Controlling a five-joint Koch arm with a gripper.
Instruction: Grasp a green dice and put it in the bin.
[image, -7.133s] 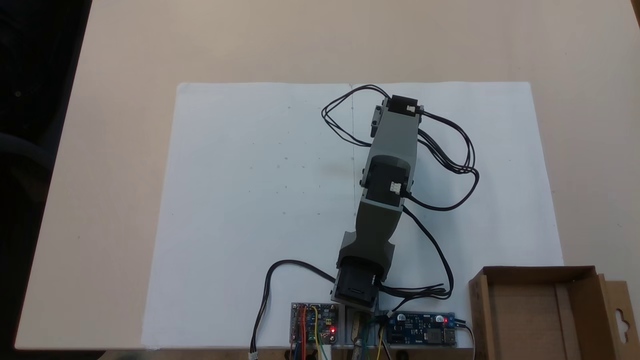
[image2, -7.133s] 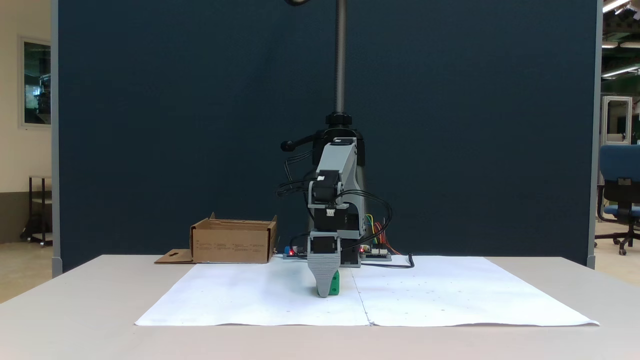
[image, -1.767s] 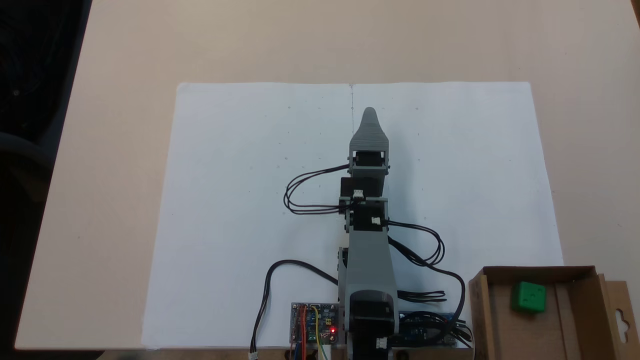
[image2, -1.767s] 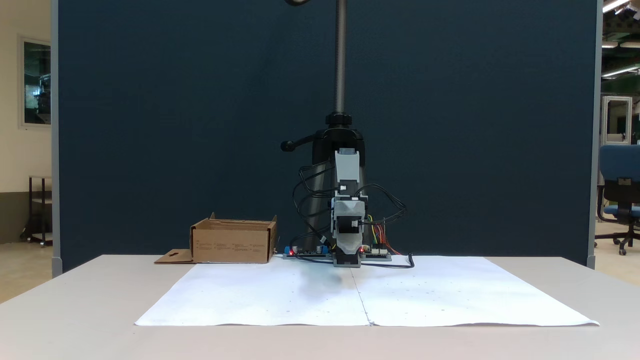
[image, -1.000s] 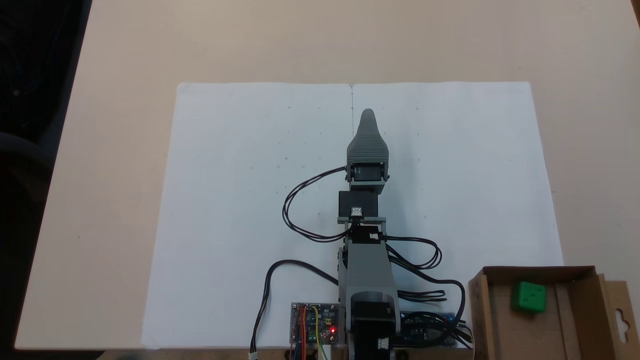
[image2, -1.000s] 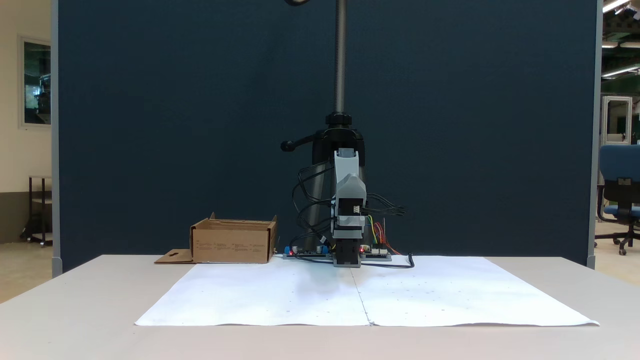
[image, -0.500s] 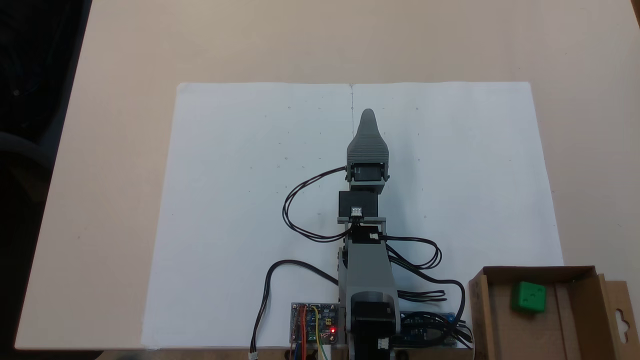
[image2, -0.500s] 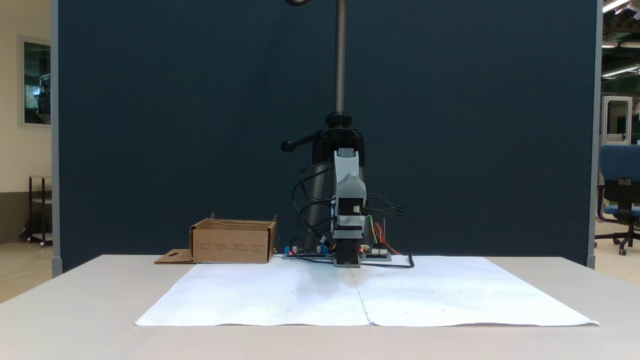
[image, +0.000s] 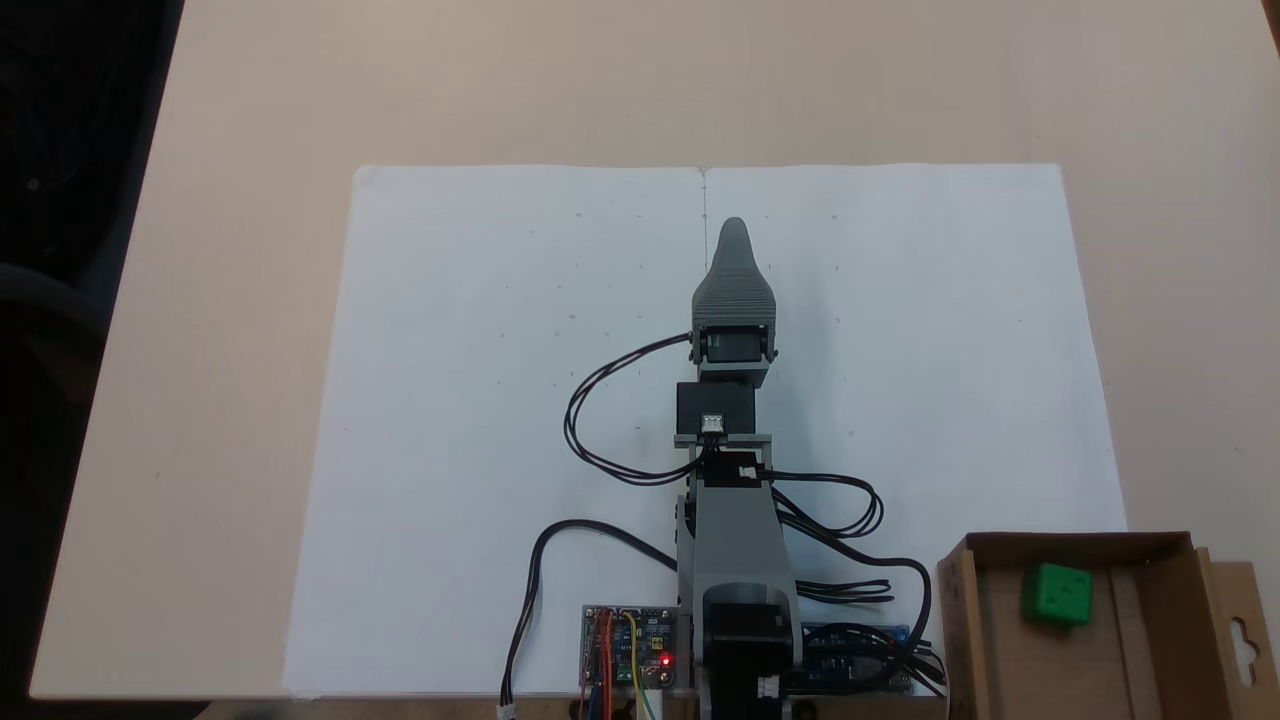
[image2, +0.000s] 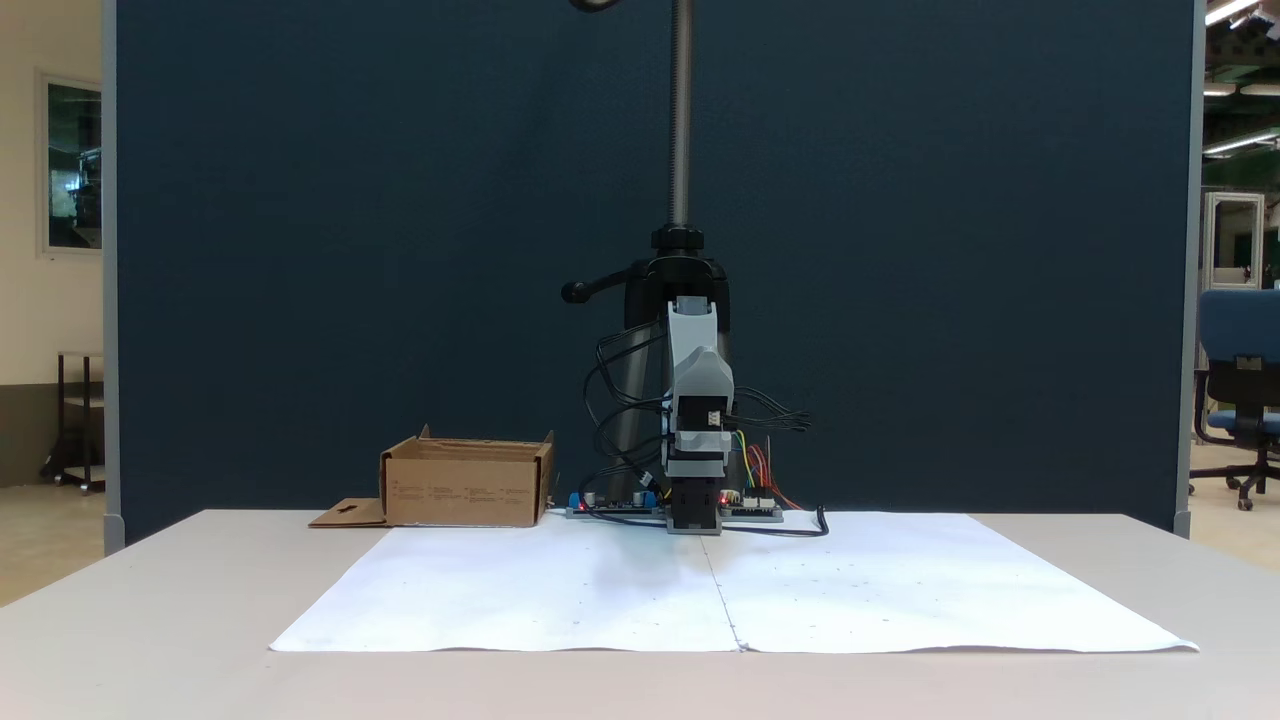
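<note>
Dice lies in bin, well apart from hand; grip unreadable.

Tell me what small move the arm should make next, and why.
Probably none beyond settling into rest. The green dice already lies inside the bin, apart from the gripper, which points out over the white paper. If anything, I would fold the arm back toward its base.
</note>
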